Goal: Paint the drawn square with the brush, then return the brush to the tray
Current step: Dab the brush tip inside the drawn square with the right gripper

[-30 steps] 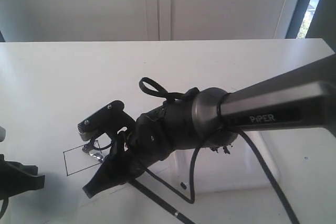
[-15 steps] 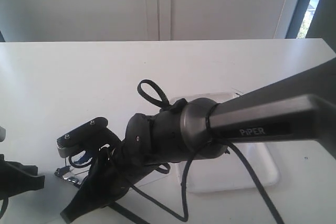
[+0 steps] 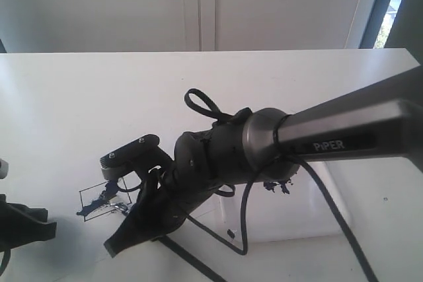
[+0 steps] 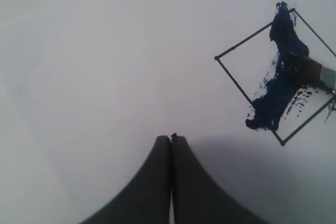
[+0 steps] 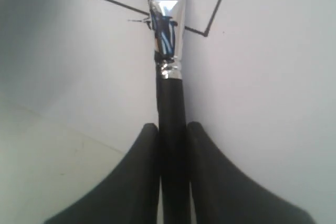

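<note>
The drawn square (image 3: 94, 203) lies at the table's front left, its thin black outline (image 4: 247, 40) crossed by a dark blue smear (image 4: 278, 85). My right gripper (image 3: 135, 226) is shut on the brush's black handle (image 5: 170, 103). The silver ferrule (image 5: 167, 19) reaches over one edge of the square (image 5: 212, 11), and the bristles rest on the paint inside it. The ferrule also shows at the frame's edge in the left wrist view (image 4: 317, 73). My left gripper (image 4: 171, 138) is shut on nothing, raised well above the table at the left (image 3: 20, 226).
The white tray (image 3: 334, 219) sits right of the square, largely hidden behind the right arm (image 3: 330, 137). Blue paint specks (image 3: 274, 187) show on it. A black cable (image 3: 246, 222) loops down from the arm. The white table (image 3: 79, 97) stretches back to the wall.
The right gripper swept the brush left across the square, then back to the right. The square was white a second ago and now carries a dark blue smear.
</note>
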Controlling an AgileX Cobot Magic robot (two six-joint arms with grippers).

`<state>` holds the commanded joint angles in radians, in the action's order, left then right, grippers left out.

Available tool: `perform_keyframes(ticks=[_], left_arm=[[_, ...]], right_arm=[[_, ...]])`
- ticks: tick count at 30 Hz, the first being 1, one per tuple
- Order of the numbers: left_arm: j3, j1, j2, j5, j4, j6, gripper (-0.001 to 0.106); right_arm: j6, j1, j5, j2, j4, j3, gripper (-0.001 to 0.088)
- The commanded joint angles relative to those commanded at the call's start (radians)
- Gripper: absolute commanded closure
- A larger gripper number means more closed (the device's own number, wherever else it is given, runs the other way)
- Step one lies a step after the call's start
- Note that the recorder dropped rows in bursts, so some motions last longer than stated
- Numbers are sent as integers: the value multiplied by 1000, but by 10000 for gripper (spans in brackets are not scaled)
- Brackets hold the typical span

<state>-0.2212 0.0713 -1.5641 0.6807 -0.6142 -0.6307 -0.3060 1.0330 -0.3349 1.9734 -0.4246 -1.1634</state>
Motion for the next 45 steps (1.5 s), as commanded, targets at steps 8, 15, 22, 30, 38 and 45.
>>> perform_keyframes(ticks=[8,15,22,30,38,45], left_arm=[[0,0,0,6,0,0,1048],[0,0,0,6,0,0,1048],[0,0,0,13,0,0,1048],[0,0,0,18,0,0,1048],[0,0,0,14,0,0,1048],[0,0,0,6,7,2,1048]], right_arm=[[26,13,-15,-9,-15,0,868],[23,17,-51,-8,-23,0,868],[15,47,-64,-6,-30,0,868],[-6,73,-51,21,-42,0,868],[-4,70,-45,28,-25,0,868],[8,36,-79,5,-10,0,868]])
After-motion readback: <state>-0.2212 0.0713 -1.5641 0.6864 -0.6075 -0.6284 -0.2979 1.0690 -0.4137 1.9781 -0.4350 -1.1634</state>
